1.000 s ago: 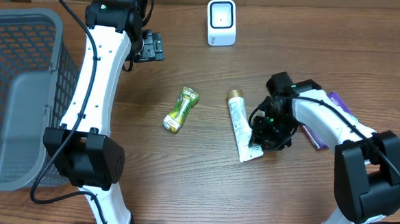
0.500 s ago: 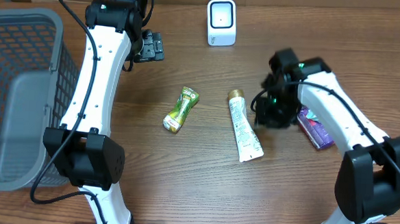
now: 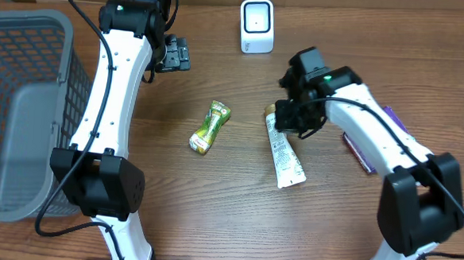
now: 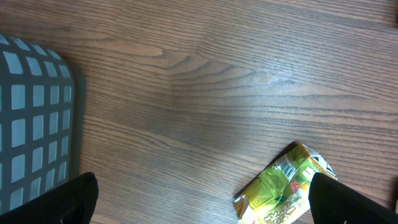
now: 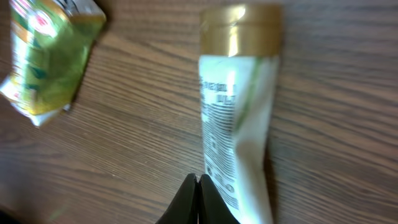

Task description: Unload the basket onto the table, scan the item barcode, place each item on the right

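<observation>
A white tube with a gold cap lies mid-table. A green pouch lies to its left. The white scanner stands at the far edge. My right gripper hovers over the tube's cap end, shut with nothing in it. In the right wrist view the shut gripper points just left of the tube, with the pouch at upper left. My left gripper hangs open, high at the back left. Its wrist view shows the left gripper wide open above the pouch.
A grey mesh basket fills the left side, and its corner shows in the left wrist view. A purple flat pack lies at the right, partly under my right arm.
My right arm has swung from the tube's lower end up and left to its cap end. Its jaws have closed on nothing. The left arm has not moved.
</observation>
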`<state>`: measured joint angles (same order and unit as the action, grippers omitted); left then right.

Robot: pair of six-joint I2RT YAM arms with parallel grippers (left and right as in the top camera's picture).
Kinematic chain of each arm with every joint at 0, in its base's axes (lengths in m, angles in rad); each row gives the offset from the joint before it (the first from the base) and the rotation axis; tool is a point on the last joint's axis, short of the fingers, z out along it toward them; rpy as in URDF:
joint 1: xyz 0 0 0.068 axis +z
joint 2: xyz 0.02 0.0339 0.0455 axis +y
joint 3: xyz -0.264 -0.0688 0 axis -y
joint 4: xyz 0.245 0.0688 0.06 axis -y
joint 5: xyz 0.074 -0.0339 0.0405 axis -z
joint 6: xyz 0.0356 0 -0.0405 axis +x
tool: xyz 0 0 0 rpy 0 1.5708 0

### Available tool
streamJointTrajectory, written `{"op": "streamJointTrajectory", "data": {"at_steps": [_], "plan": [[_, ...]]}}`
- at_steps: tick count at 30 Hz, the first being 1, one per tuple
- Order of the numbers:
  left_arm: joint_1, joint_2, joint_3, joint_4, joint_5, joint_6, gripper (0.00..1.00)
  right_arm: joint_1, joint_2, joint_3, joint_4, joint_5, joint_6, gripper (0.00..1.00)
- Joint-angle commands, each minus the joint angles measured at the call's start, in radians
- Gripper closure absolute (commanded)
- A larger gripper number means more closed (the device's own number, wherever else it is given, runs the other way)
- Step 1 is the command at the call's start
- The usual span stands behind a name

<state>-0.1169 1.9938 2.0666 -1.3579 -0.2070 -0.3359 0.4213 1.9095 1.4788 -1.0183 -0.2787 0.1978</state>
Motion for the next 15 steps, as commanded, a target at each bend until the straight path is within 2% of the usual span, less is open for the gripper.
{"op": "streamJointTrajectory", "data": {"at_steps": [1, 15], "plan": [[-0.002, -0.019, 0.015, 0.001, -0.010, 0.007, 0.00, 0.004, 0.050, -0.012, 0.004, 0.055, 0.014, 0.96], [-0.002, -0.019, 0.015, 0.001, -0.010, 0.007, 0.00, 0.004, 0.187, -0.014, 0.004, 0.122, 0.013, 0.96]]}}
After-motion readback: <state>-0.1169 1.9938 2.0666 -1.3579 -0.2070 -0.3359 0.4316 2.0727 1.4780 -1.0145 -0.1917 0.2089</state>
